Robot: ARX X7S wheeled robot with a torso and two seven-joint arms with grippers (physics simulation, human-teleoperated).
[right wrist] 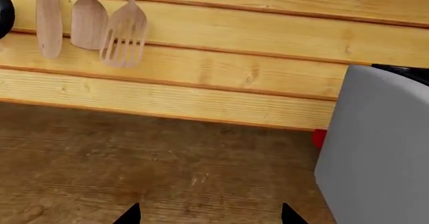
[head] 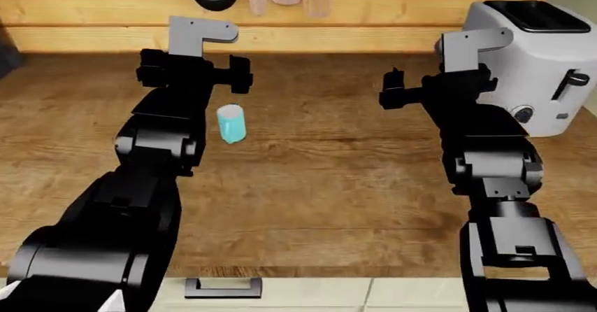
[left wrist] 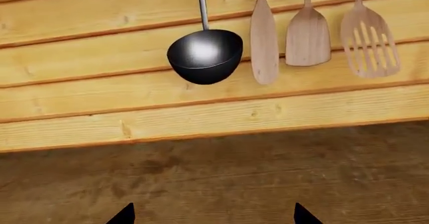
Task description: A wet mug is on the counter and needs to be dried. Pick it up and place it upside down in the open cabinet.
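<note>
The small light cyan mug [head: 231, 124] stands upright on the brown wood-grain counter [head: 317, 179], close beside my left forearm and nearer to me than my left gripper [head: 240, 74]. It shows in neither wrist view. In the left wrist view my left gripper [left wrist: 214, 218] is open, its two dark tips wide apart over bare counter [left wrist: 221, 174], facing the plank wall. My right gripper [head: 392, 88] hovers left of the toaster. In the right wrist view it [right wrist: 210, 217] is open and empty over the counter [right wrist: 154, 163]. The open cabinet is out of view.
A big white-grey toaster [head: 532, 60] stands at the back right, close to my right arm; it also shows in the right wrist view [right wrist: 375, 153]. A black ladle [left wrist: 204, 56] and wooden utensils [left wrist: 308, 33] hang on the plank wall. A drawer handle [head: 222, 287] lies below the counter's front edge.
</note>
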